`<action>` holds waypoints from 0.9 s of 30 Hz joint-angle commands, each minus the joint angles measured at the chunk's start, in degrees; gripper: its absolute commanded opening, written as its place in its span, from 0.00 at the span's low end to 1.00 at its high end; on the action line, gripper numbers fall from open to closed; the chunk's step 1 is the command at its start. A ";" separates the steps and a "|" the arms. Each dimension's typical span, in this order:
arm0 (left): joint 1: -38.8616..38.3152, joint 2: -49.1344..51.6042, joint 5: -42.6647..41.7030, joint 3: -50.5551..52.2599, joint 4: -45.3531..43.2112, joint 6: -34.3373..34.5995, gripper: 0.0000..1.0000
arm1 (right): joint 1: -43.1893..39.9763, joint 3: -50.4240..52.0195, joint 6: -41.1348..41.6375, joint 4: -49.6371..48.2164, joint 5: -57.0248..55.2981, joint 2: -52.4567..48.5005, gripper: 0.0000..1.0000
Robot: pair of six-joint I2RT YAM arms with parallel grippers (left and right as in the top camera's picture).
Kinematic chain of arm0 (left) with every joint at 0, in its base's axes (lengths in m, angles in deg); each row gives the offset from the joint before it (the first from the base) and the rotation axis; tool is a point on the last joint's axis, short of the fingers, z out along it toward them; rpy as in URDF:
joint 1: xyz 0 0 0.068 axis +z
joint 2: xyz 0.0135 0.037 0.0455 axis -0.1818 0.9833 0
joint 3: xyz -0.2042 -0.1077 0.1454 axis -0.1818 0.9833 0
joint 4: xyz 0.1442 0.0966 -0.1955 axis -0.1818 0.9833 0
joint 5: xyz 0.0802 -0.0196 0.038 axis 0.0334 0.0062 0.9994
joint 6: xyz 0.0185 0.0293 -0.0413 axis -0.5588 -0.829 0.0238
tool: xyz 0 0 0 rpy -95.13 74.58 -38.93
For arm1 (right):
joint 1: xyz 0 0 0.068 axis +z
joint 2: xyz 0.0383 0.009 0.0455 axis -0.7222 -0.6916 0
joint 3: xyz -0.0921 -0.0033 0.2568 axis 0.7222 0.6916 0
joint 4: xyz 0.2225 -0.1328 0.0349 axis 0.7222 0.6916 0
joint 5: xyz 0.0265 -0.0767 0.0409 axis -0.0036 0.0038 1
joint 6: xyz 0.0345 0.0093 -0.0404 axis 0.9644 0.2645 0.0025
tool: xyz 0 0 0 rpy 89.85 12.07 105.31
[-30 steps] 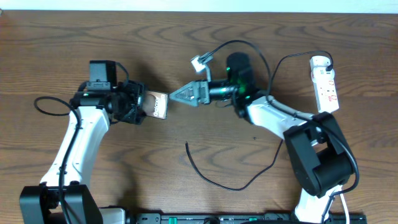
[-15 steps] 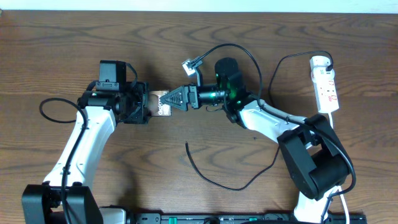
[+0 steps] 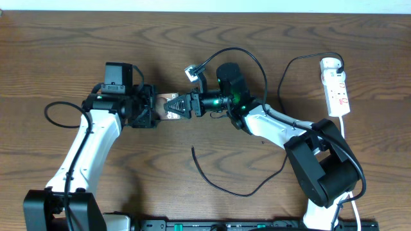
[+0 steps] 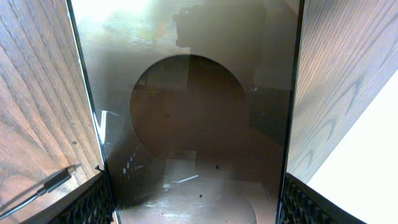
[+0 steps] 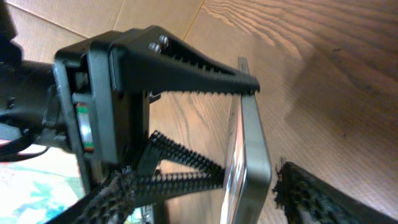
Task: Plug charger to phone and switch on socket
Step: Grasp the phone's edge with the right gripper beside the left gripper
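Your left tool [image 4: 193, 205] clamps the phone [image 5: 252, 143], your right tool [image 3: 173, 106] stands apart around its end; the charger [image 3: 218, 183] lies unplugged near you on the worktop, the socket [image 3: 336, 86] untouched.

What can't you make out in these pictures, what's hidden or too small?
1. Phone port: overhead, left gripper and right gripper cover the ends; left wrist, frame edges cut it off.
2. Socket switch position: overhead, too small.
3. Charger far end: overhead, runs under the right arm.
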 commanded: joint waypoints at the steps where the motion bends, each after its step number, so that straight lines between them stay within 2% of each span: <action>1: -1.62 -0.13 -1.07 -0.94 -0.24 0.26 0.07 | 0.55 -0.68 -1.75 -0.07 -1.60 -0.09 0.69; 9: -2.95 -0.13 0.22 -0.94 -0.26 0.28 0.07 | 0.55 -0.68 -1.66 1.92 -2.93 -0.09 0.52; 20: -3.17 -0.13 1.29 -0.94 -0.81 0.31 0.07 | 0.74 -0.68 4.22 4.50 -6.86 -0.09 0.54; 27: -3.28 -0.13 1.29 -0.94 -0.90 0.31 0.07 | 2.16 -0.68 4.81 5.49 -8.85 -0.09 0.58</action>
